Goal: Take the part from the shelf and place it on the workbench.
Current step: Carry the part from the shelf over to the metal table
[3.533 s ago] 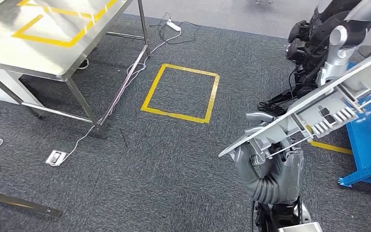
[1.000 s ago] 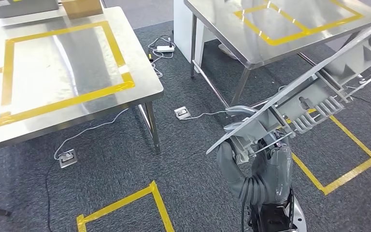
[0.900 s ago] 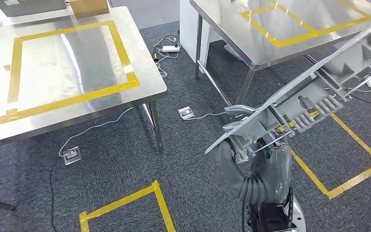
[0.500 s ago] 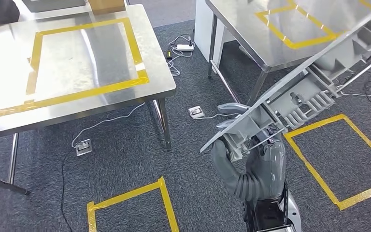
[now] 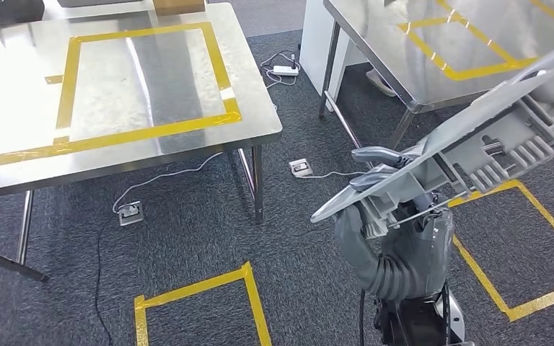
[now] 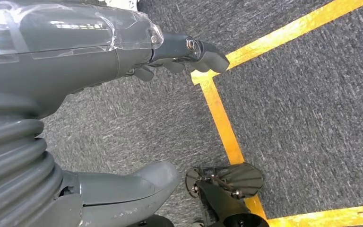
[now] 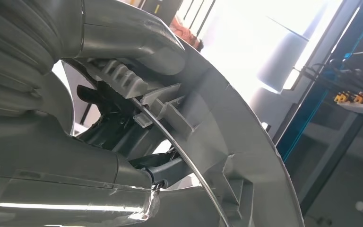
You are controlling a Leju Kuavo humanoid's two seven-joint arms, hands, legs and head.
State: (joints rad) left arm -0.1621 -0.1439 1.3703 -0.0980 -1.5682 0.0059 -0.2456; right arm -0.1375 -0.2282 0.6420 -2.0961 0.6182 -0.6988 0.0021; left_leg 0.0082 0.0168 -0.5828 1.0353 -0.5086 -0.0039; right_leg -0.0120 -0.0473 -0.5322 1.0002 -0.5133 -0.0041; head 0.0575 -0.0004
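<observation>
My right hand grips one end of a long grey plastic part with ribs and clips underneath. The part slants up toward the right edge of the head view, held above the carpet. Close up in the right wrist view, the right hand has its fingers wrapped around the curved part. A steel workbench marked with a yellow tape rectangle stands ahead to the left. My left hand hangs over the carpet, fingers apart, holding nothing.
A second steel table with yellow tape stands ahead on the right, a gap between the two. Cables, floor sockets and a power strip lie under and between the tables. Yellow tape squares mark the grey carpet.
The whole picture has shifted as the camera turned from the blue shelf toward the tables, which now sit nearer and further right. The part stays in my right hand, tilted a little flatter.
</observation>
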